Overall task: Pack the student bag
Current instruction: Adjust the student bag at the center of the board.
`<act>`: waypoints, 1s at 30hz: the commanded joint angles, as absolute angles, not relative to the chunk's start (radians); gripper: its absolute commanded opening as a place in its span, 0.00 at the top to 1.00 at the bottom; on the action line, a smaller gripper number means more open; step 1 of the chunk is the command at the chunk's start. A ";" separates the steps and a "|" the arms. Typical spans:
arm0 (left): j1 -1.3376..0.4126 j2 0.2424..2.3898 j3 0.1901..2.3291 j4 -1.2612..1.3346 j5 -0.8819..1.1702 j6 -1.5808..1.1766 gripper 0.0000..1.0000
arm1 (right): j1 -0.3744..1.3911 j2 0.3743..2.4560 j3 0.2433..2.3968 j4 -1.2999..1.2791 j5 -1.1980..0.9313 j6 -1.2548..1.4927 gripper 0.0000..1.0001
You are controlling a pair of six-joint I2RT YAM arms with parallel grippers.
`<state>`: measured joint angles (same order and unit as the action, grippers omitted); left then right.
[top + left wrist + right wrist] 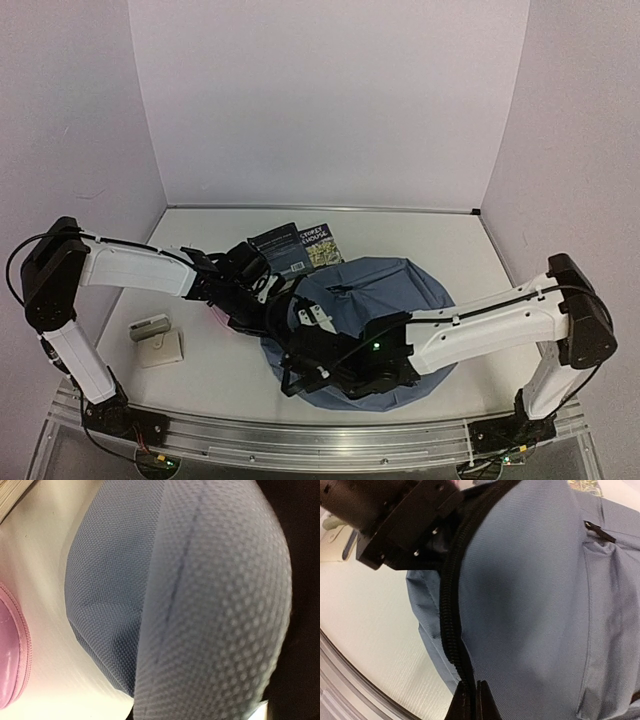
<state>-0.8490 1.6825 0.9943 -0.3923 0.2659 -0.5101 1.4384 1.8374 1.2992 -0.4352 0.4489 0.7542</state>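
Nearest me, the right gripper (pixel 471 702) is pinching fully shut on the black zipper (pixel 449 605) at the near rim of the student bag (pixel 385 300), which is lying mid-table; tugging hard risks dragging the whole bag instead of running the zip. Further in, the left gripper (pixel 295 312) is sitting closed at the rim, its fingers hidden, and a slip there would be letting the mouth sag shut before the books (pixel 297 248) behind go in.

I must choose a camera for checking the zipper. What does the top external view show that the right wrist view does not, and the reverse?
Only top external: the whole left arm and right arm, the back wall, most of the outline of the student bag. Only right wrist: the right end effector shut on the black zipper, its teeth distinct. Both: blue bag fabric, white table.
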 commanded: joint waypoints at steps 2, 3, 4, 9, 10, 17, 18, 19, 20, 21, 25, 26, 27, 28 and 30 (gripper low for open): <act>-0.841 1.634 1.002 -0.376 0.215 -0.524 1.00 | 1.384 1.675 1.219 -0.479 0.549 0.831 1.00; -0.841 1.630 0.999 -0.379 0.211 -0.525 1.00 | 1.361 1.639 1.198 -0.479 0.550 0.834 1.00; -0.841 1.623 0.992 -0.379 0.206 -0.526 1.00 | 1.332 1.607 1.175 -0.479 0.550 0.839 1.00; -0.832 1.580 0.950 -0.350 0.197 -0.541 1.00 | 1.140 1.431 1.020 -0.479 0.566 0.853 1.00; -0.830 1.576 0.946 -0.349 0.195 -0.542 1.00 | 1.096 1.398 0.990 -0.479 0.564 0.848 1.00; -0.824 1.561 0.922 -0.357 0.194 -0.549 1.00 | 0.804 1.223 0.830 -0.476 0.498 0.864 1.00; -0.823 1.557 0.919 -0.357 0.193 -0.549 1.00 | 0.764 1.205 0.803 -0.476 0.483 0.871 1.00; -0.822 1.553 0.915 -0.357 0.191 -0.549 1.00 | 0.725 1.189 0.787 -0.475 0.466 0.874 1.00; -0.822 1.549 0.912 -0.357 0.189 -0.548 1.00 | 0.690 1.176 0.768 -0.472 0.449 0.881 1.00; -0.822 1.546 0.911 -0.357 0.188 -0.548 1.00 | 0.663 1.164 0.750 -0.468 0.433 0.886 1.00; -0.821 1.554 0.919 -0.347 0.214 -0.514 1.00 | 0.618 1.120 0.714 -0.465 0.393 0.930 1.00; -0.821 1.568 0.930 -0.345 0.228 -0.497 1.00 | 0.618 1.105 0.709 -0.466 0.385 0.944 1.00; -0.822 1.589 0.942 -0.347 0.245 -0.484 1.00 | 0.616 1.087 0.702 -0.466 0.381 0.960 1.00; -0.824 1.614 0.963 -0.351 0.266 -0.465 1.00 | 0.617 1.070 0.697 -0.472 0.373 0.976 1.00; -0.831 1.665 1.005 -0.353 0.304 -0.429 1.00 | 0.618 1.036 0.689 -0.489 0.360 1.006 1.00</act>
<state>-0.8356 1.5961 0.9269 -0.3344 0.2601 -0.5154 0.6407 1.1122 0.7142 -0.4377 0.3159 0.9198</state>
